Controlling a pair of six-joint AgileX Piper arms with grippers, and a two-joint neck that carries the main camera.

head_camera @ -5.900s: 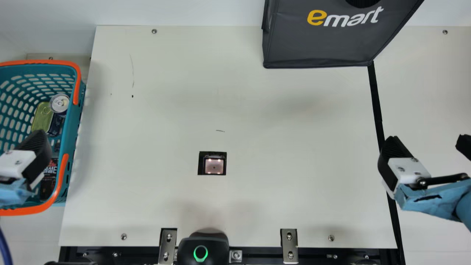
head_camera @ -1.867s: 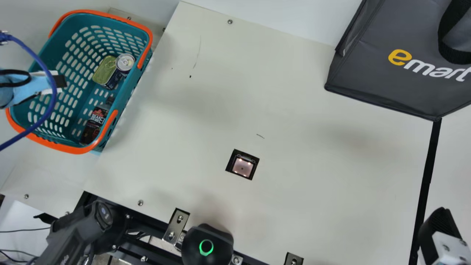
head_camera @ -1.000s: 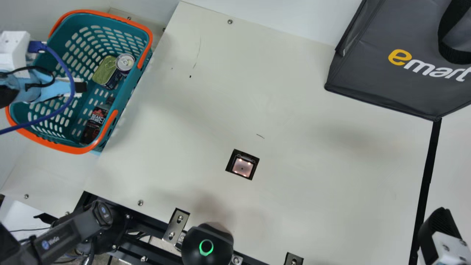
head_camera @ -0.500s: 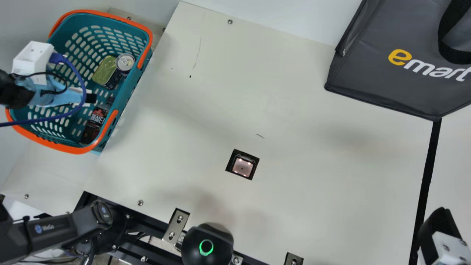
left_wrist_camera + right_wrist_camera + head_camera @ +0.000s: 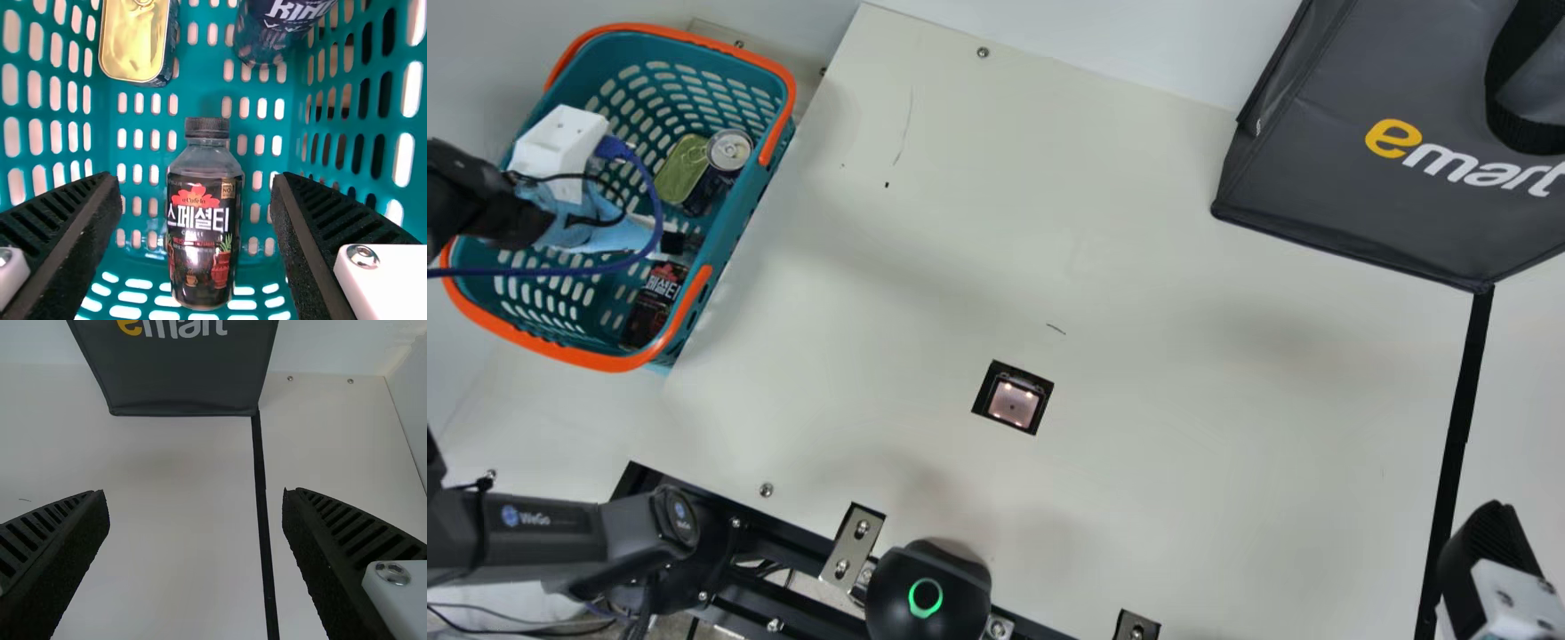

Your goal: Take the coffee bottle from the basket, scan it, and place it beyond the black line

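Where left tool (image 5: 679, 244) points, bottle (image 5: 204, 230) lies.

And there was the left arm (image 5: 560, 538), dark grey with a round blue emblem (image 5: 510, 516), a white box (image 5: 560, 144), pale blue covering (image 5: 596, 233) and a curving blue cable (image 5: 659, 209)! Over on the right tool (image 5: 1489, 538), ribbed black fingers (image 5: 350, 533) met white mounts (image 5: 407, 603) dotted with silver screws (image 5: 393, 573).

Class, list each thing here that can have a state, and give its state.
Left gripper: open
Right gripper: open
Bottle: capped, lying down, ungripped
Tin: lid on
Can: opened or sealed, cannot tell
Basket: handles folded down
Scanner: lit
Bag: standing
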